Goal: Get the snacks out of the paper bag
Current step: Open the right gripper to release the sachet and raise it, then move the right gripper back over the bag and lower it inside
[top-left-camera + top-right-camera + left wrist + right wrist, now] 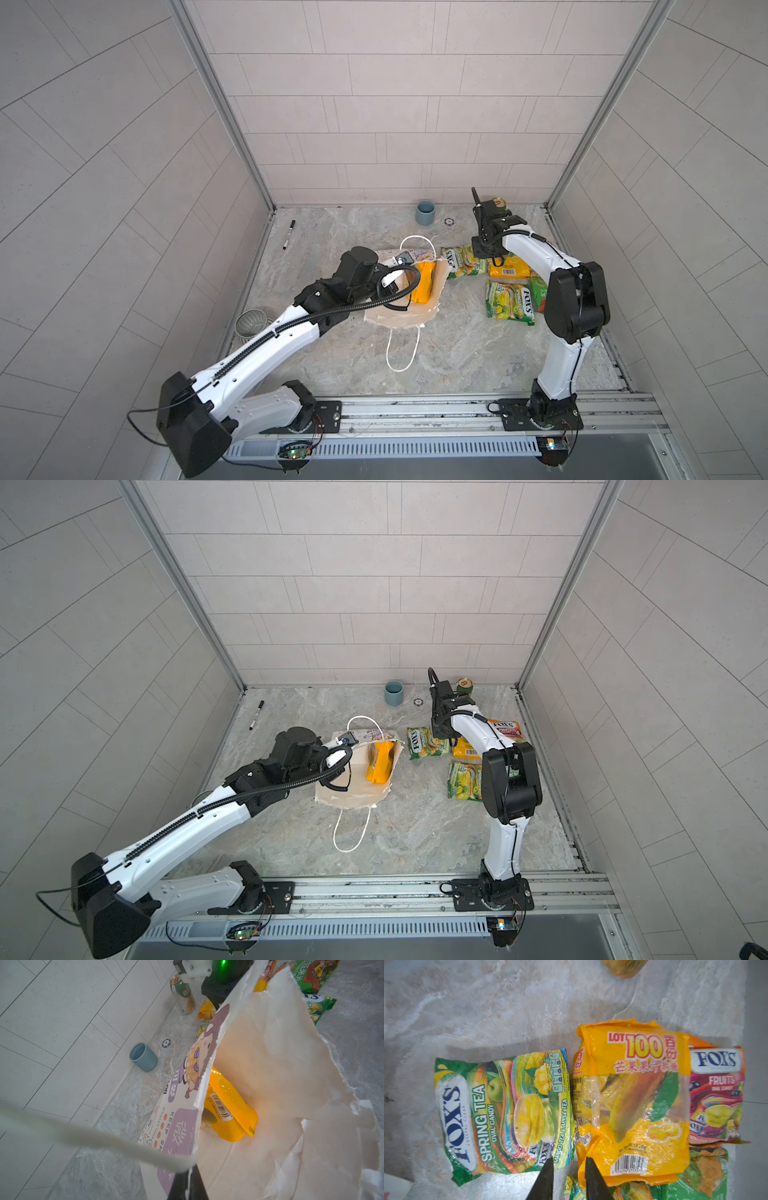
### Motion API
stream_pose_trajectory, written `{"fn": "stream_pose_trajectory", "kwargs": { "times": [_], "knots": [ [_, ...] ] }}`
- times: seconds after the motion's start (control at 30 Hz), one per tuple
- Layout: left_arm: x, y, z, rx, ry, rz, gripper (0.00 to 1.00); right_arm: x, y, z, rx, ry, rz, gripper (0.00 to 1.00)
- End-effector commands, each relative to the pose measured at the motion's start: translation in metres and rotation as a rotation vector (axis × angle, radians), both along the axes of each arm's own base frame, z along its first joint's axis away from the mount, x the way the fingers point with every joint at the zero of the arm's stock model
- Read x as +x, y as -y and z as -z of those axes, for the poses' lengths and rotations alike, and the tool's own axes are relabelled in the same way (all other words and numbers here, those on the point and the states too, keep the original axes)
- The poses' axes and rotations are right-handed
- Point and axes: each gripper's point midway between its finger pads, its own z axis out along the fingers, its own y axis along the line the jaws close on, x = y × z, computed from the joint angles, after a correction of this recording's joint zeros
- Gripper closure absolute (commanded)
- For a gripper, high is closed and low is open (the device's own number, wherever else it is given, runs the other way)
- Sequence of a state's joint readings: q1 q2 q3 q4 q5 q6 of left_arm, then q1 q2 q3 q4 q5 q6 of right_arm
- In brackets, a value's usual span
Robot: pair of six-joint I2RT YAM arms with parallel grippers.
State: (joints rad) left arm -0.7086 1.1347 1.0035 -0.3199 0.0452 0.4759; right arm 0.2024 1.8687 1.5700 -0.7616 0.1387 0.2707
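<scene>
Paper bag (270, 1053) — torn open — holds one yellow packet (230, 1109).

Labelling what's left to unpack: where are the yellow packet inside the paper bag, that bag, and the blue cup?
yellow packet (236, 1109): left wrist view, glossy middle.
paper bag (399, 316): in a top view, bare paper.
blue cup (393, 698): in a top view, outer wall.

White-shelled arms (266, 349), black joints (575, 299) — corrugated black cable (340, 311)

The left arm (266, 345) reaches low and forward, left gripper (188, 1176) clamped tight. The right arm (561, 365) folds downward, right gripper (568, 1160) slightly parted.
</scene>
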Motion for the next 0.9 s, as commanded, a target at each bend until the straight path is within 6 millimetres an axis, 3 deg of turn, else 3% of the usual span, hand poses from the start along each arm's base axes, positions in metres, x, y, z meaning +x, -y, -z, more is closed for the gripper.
{"fn": "stream_pose_trajectory", "kwargs": {
  "times": [0.0, 0.1, 0.23, 0.33, 0.5, 0.6, 0.77, 0.87],
  "knots": [
    [0.003, -0.003, -0.017, -0.031, 0.000, -0.047, 1.00, -0.015, -0.003, -0.051, 0.022, 0.065, 0.000, 0.72],
    [0.003, -0.003, -0.021, -0.041, -0.016, -0.061, 1.00, -0.036, -0.019, -0.095, 0.099, 0.166, -0.034, 0.72],
    [0.001, -0.002, -0.023, -0.047, -0.054, -0.063, 1.00, -0.083, -0.045, -0.160, 0.201, 0.433, -0.118, 0.70],
    [-0.002, -0.001, -0.025, -0.058, -0.083, -0.062, 1.00, -0.127, -0.065, -0.183, 0.267, 0.578, -0.192, 0.67],
    [-0.009, 0.009, -0.027, -0.104, -0.129, -0.054, 1.00, -0.188, -0.091, -0.180, 0.400, 0.674, -0.286, 0.67],
    [-0.019, 0.016, -0.015, -0.063, -0.176, -0.040, 1.00, -0.216, -0.116, -0.176, 0.505, 0.687, -0.357, 0.66],
    [-0.026, 0.017, 0.011, -0.013, -0.237, -0.045, 1.00, -0.247, -0.165, -0.154, 0.497, 0.654, -0.484, 0.64],
    [-0.030, 0.023, 0.018, -0.001, -0.252, -0.020, 1.00, -0.255, -0.193, -0.141, 0.502, 0.641, -0.513, 0.63]
  ]
}}
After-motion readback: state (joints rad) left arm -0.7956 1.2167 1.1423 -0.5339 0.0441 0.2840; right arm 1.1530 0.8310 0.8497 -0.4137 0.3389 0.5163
